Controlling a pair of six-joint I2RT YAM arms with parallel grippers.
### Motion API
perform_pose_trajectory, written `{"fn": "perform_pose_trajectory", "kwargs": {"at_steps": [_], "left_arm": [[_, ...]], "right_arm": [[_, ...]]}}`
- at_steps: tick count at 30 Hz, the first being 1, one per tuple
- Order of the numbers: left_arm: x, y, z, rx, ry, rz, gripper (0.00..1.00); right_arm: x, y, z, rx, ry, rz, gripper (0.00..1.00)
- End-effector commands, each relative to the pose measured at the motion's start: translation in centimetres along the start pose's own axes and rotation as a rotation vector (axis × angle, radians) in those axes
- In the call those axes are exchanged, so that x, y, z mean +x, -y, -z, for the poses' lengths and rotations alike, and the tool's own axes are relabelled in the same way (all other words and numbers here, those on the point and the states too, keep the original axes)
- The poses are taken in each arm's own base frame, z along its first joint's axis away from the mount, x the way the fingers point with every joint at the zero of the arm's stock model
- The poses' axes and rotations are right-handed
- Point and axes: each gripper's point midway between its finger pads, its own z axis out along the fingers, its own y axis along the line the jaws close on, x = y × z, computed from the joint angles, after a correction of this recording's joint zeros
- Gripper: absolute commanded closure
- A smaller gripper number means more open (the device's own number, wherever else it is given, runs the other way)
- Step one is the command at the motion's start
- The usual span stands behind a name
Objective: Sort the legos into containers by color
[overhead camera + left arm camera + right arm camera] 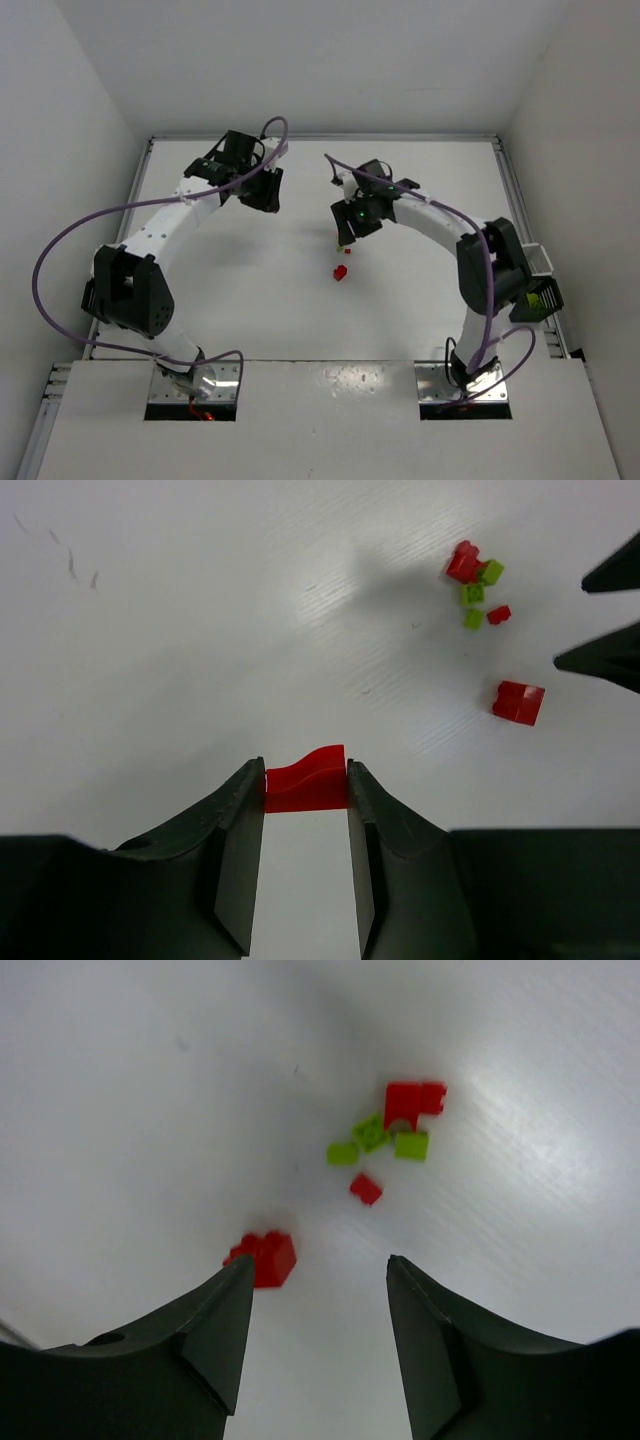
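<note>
Left gripper (305, 770): jaws clamped on a red curved brick (308, 785), which sits pinched between the two fingertips and off the table (290, 320); in the top view this gripper is well to the left of the cluster. Right gripper (320, 1265): jaws apart with nothing between them, hanging over the table just beside the cluster, on its far side in the top view. Red brick (266, 1257): loose and studded, lying on the table near the cluster on its near side, and just beside the right gripper's finger in the right wrist view. Cluster (385, 1135): one larger red piece, three lime pieces and one small red piece. They lie close together near the middle of the table, some touching; whether any are clicked together cannot be told. Bin (541, 258): white and open-topped, at the table's right edge, well to the right of the cluster. It is partly hidden behind the right arm, and its contents cannot be seen.
</note>
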Motion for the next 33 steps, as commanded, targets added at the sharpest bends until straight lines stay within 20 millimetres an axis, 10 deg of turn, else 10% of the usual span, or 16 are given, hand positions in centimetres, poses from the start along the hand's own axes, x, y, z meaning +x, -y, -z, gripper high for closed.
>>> {"fn": "perform_pose_trajectory", "kwargs": {"at_steps": [1,16,33], "left_arm": [[-0.2,0.4,1.6,0.038,0.031,0.021,0.76],[-0.7,0.1,2.0,0.043,0.052,0.039,0.76],[-0.4,0.1,1.5,0.052,0.044,0.041,0.76]], "right_arm": [[-4.1,2.6,-0.7,0.21,0.076,-0.066,0.43],[-2.8,3.6,-5.8,0.284,-0.017,-0.127,0.41],[-1.4,3.4,-6.9,0.211,-0.056,-0.112,0.5]]}}
